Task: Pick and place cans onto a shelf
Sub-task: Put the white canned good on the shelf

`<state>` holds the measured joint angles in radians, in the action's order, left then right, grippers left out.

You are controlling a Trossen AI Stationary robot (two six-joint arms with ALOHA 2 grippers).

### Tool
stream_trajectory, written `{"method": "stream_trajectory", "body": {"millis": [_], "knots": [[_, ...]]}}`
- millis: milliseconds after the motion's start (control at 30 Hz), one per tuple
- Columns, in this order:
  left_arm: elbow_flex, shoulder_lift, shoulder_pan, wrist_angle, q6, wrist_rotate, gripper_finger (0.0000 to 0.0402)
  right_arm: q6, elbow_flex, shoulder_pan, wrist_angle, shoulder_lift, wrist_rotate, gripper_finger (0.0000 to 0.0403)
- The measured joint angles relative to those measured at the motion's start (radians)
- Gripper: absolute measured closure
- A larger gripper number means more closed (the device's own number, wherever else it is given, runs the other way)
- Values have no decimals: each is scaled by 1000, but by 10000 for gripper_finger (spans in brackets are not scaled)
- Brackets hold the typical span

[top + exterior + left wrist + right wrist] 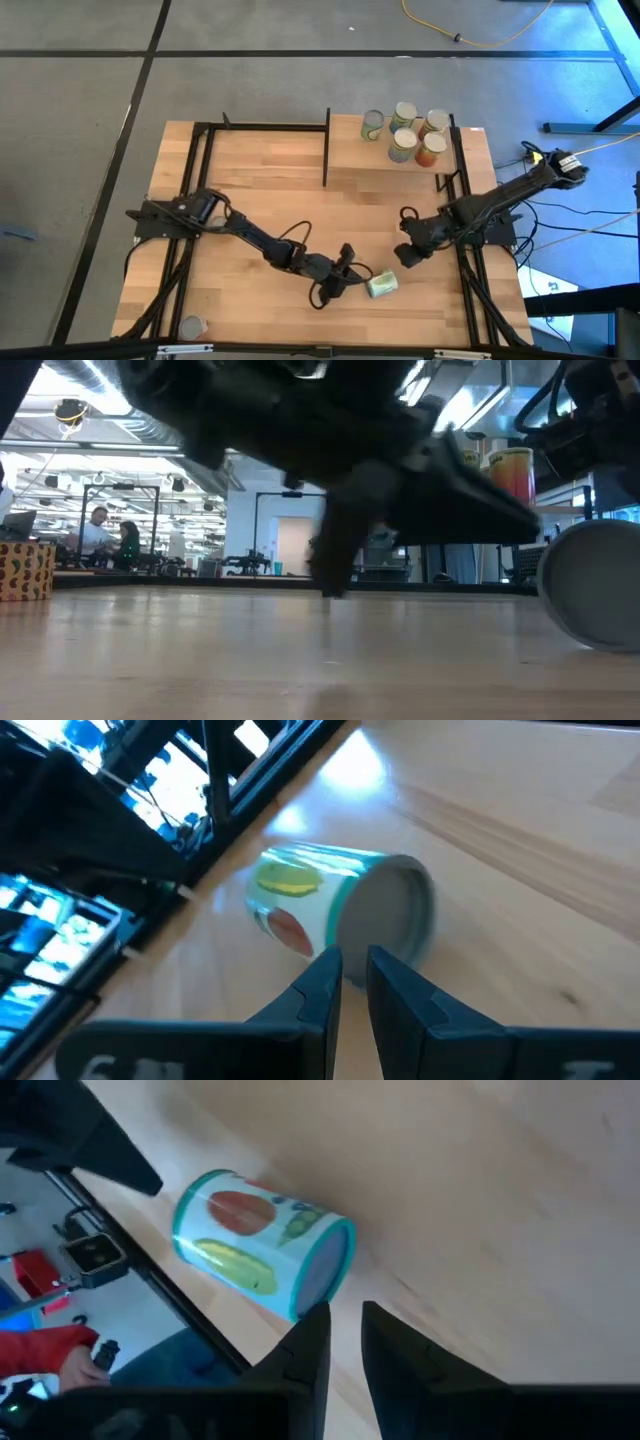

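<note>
Light-wood tabletop point(250, 200) holds a tipped can point(382, 285), grey floor point(300, 80) around

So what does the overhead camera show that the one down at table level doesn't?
Only the overhead view shows the shelf with five upright cans on it, another can at the table's near left corner, and both arms whole, the right pincer waiting above the table. Only the table-level view shows people seated in the room behind. Both show the left pincer beside the can lying on its side.
</note>
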<state>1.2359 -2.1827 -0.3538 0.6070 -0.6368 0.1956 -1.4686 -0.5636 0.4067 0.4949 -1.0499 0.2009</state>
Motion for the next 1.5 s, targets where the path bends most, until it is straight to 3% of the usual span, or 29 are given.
{"method": "stream_trajectory", "body": {"millis": [200,600,967,1267,1500], "knots": [[98,-51,0,-19,-5,4,356,-74,0,37,-26,-45,2,340],[106,-53,-26,-102,-1,-28,356,-202,0,122,-92,-100,10,340],[113,-73,-62,9,69,-166,356,-468,0,263,-195,-196,2,340],[312,-208,-71,16,86,-265,356,-597,0,358,-370,-317,-17,340],[480,-315,-69,4,113,-259,356,-593,0,388,-559,-419,-18,340]]}}
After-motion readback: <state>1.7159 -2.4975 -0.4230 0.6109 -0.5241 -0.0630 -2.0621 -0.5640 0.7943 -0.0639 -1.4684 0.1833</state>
